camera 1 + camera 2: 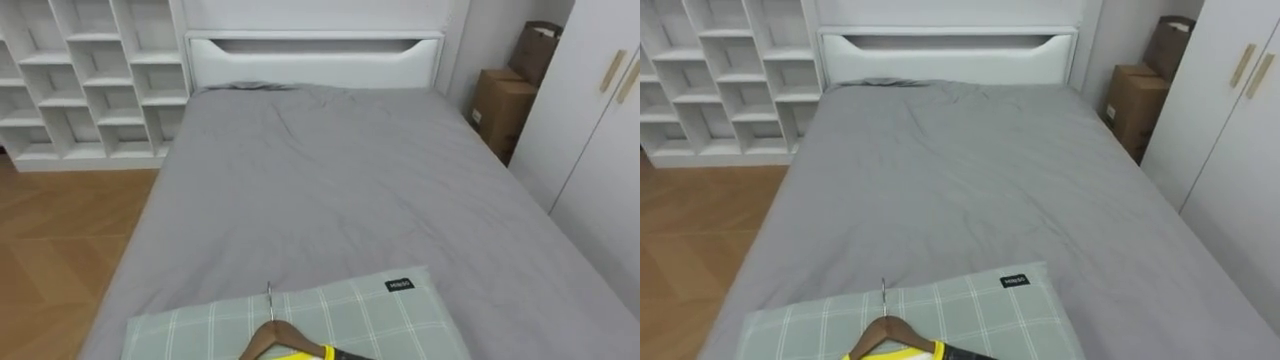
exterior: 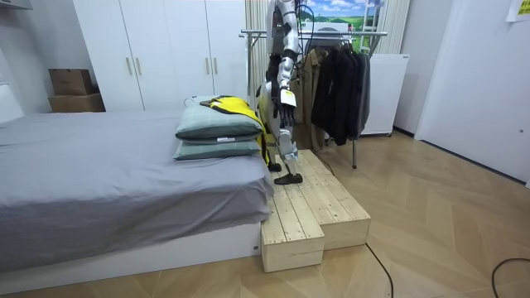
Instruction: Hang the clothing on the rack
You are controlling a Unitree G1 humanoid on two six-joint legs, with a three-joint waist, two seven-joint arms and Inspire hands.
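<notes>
A yellow garment [image 1: 300, 354] on a wooden hanger [image 1: 268, 336] with a metal hook lies on a green checked pillow [image 1: 385, 310] at the foot of the grey bed [image 1: 340, 180]. In the room view the yellow garment [image 2: 233, 106] rests on top of two stacked pillows [image 2: 217, 127]. I stand upright on a wooden platform [image 2: 310, 207] at the bed's foot, facing the bed. My left hand [image 2: 287, 97] hangs at my side, apart from the garment. Behind me stands a clothes rack [image 2: 327, 33] with dark coats [image 2: 339, 83] hanging on it.
White cubby shelves [image 1: 90, 80] stand left of the headboard. Cardboard boxes [image 1: 500, 105] and a white wardrobe [image 1: 590, 130] line the bed's right side. A white appliance [image 2: 383, 91] stands beyond the rack. Wooden floor surrounds the platform.
</notes>
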